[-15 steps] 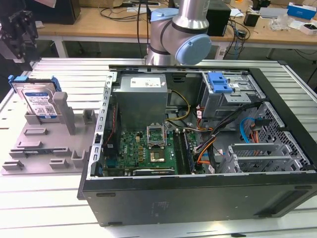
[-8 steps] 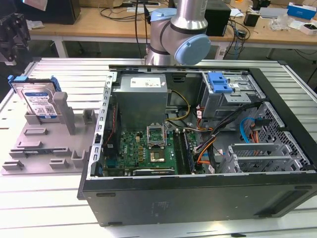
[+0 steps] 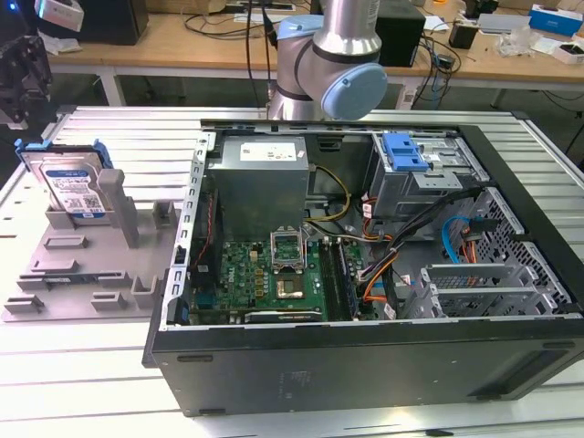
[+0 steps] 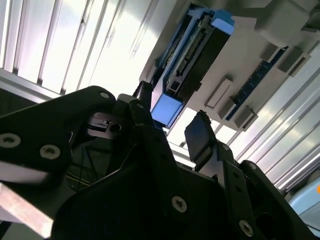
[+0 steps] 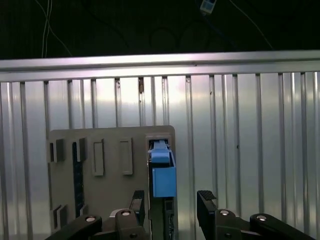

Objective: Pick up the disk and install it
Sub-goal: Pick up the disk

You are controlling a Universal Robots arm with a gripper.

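Note:
The disk (image 3: 75,186) is a silver hard drive with a blue-and-white label in a blue carrier bracket. It stands on edge in a grey holder (image 3: 64,274) at the exterior view's left. My black gripper (image 3: 20,62) hangs above and behind it, apart from it. In both wrist views the fingers stand open, and the disk's blue bracket edge (image 5: 162,175) (image 4: 194,55) shows beyond the gap. My gripper (image 5: 171,204) (image 4: 171,124) holds nothing. One fingertip (image 5: 206,200) is well off the bracket; the other (image 5: 138,200) lines up close beside it.
An open computer case (image 3: 365,351) lies on the ribbed metal table (image 3: 128,137). It holds a grey power-supply box (image 3: 260,182), a green motherboard (image 3: 274,269), cables and a drive bay with a blue latch (image 3: 406,151). The arm's body (image 3: 328,64) rises behind the case.

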